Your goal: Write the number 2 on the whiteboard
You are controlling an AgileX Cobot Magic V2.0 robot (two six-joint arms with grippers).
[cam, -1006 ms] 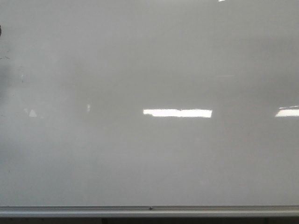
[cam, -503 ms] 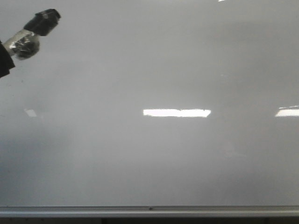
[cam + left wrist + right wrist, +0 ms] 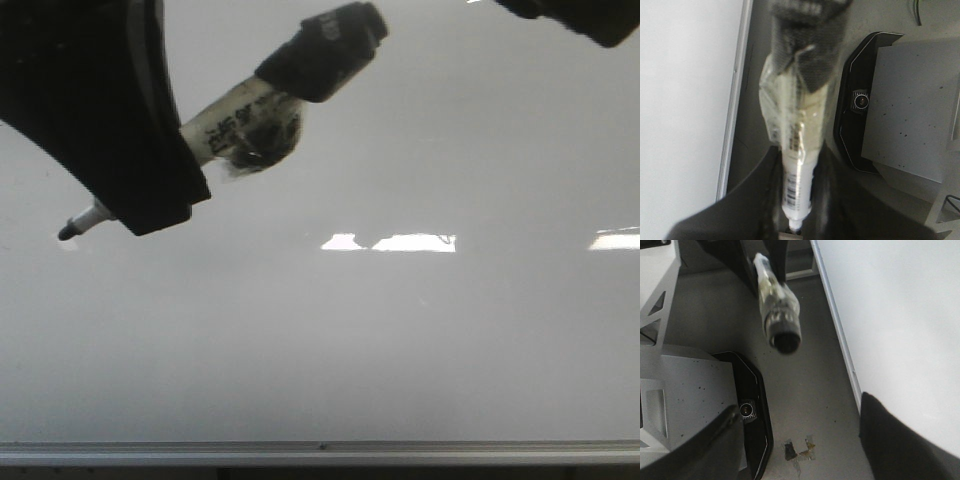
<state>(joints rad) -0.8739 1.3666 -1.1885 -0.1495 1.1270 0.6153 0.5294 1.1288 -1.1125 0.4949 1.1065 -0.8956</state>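
Note:
The whiteboard (image 3: pixel 400 340) fills the front view, with its silver frame edge (image 3: pixel 320 451) along the bottom. No number 2 shows on it. My left gripper (image 3: pixel 150 200) is shut on a white marker (image 3: pixel 235 120) with a black rear end (image 3: pixel 330 45). The marker's dark tip (image 3: pixel 68 232) points left at the board surface; I cannot tell if it touches. In the left wrist view the marker (image 3: pixel 797 150) sits between the fingers of the left gripper (image 3: pixel 797 202). My right gripper (image 3: pixel 800 445) is open and empty, and a part of it shows in the front view's top right corner (image 3: pixel 585 15).
The wrist views show the board's edge (image 3: pixel 732 110) (image 3: pixel 837 325), the grey floor, and the robot's black base with a camera (image 3: pixel 860 100) (image 3: pixel 747 410) and grey plate (image 3: pixel 910 105). Scraps of tape (image 3: pixel 800 450) lie on the floor.
My left gripper and the marker have moved in from the upper left, rightward and lower, and now cover the board's upper left. The right gripper has appeared at the top right.

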